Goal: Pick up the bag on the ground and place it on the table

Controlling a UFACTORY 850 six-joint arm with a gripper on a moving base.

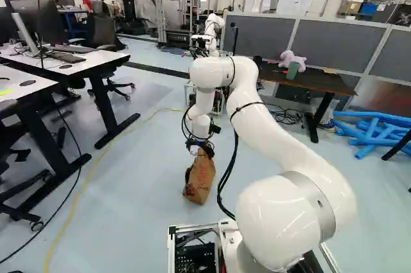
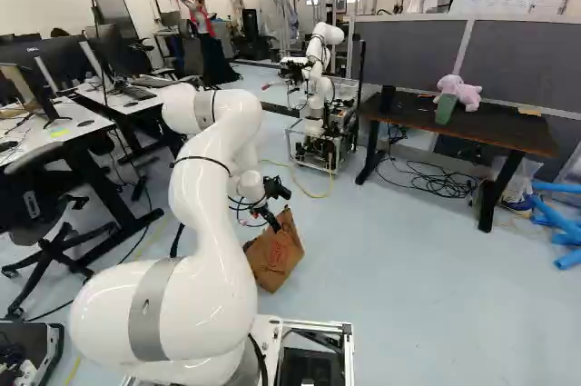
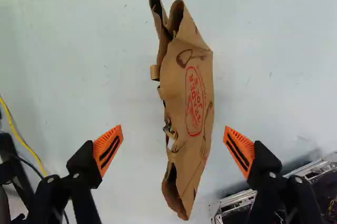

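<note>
Pale floor (image 1: 135,221) underfoot, brown paper bag (image 2: 280,257) standing on it, pincer (image 2: 270,217) spread above!

We're looking straight down the wrist view, and the pincer (image 3: 173,150) has its two orange pads (image 3: 108,150) wide apart. Between them runs the bag, reaching on ahead, and neither pad touches it! Yellow cable (image 3: 22,140) lies off to one side on the floor.

Out at the right of the right base view, we've got the dark table (image 2: 510,129), well apart from our bag, carrying a pink plush toy (image 2: 463,94) with a green cup (image 2: 445,109) right by it. Near that table stands another robot (image 2: 320,59), and over at the left of the left base view we see white desks (image 1: 96,59).
</note>
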